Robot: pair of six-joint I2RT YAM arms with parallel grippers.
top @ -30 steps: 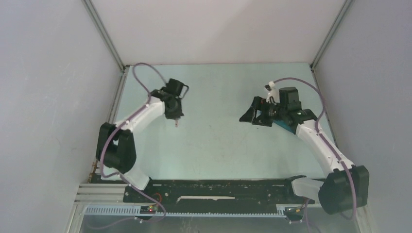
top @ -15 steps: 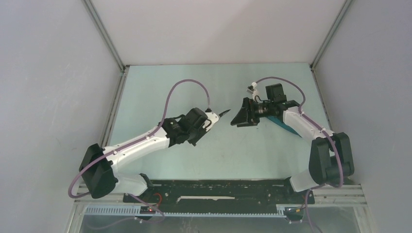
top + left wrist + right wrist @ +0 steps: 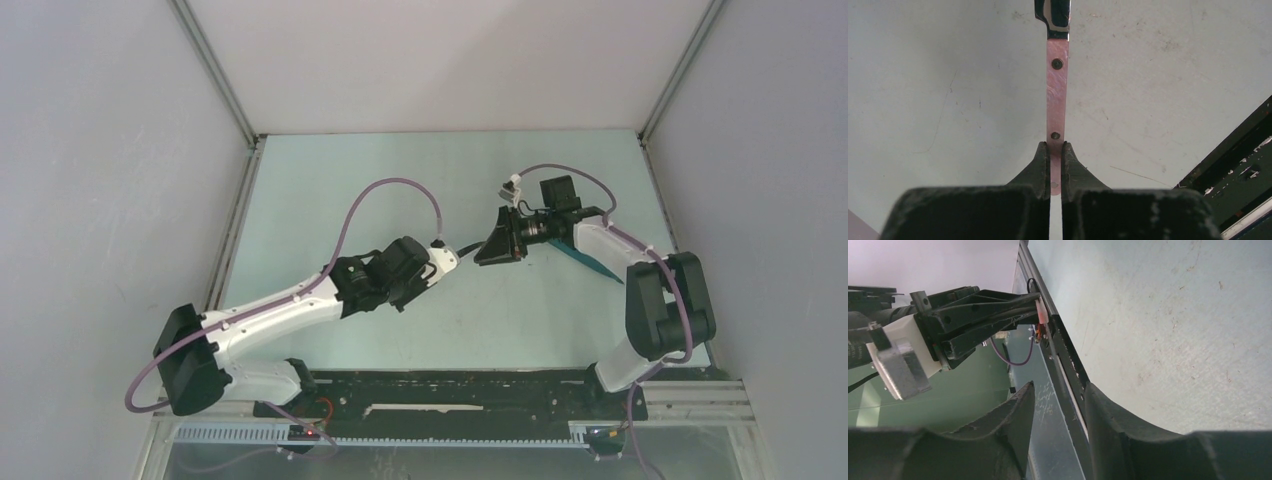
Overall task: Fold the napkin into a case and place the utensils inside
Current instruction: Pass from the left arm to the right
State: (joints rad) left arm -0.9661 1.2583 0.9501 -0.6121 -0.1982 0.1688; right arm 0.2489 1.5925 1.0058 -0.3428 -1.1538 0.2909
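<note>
My left gripper (image 3: 1052,146) is shut on the pinkish riveted handle of a table knife (image 3: 1057,95), one of the utensils. In the top view the left gripper (image 3: 445,258) holds the knife (image 3: 470,247) out above the table's middle, blade toward my right gripper (image 3: 490,248). The right wrist view shows the knife blade (image 3: 1050,410) running between the fingers of the right gripper (image 3: 1059,390), which stand open on either side of it with a gap on the left side. The napkin, a narrow teal strip (image 3: 590,262), lies on the table partly under the right arm.
The pale green table (image 3: 330,190) is walled by white panels at the back and both sides. A black rail (image 3: 450,385) runs along the near edge between the arm bases. The left arm's purple cable (image 3: 385,190) loops above the table.
The left arm swung a short way to the middle, bringing the knife to the right gripper. The right gripper shifted left around the blade and its jaws have narrowed.
</note>
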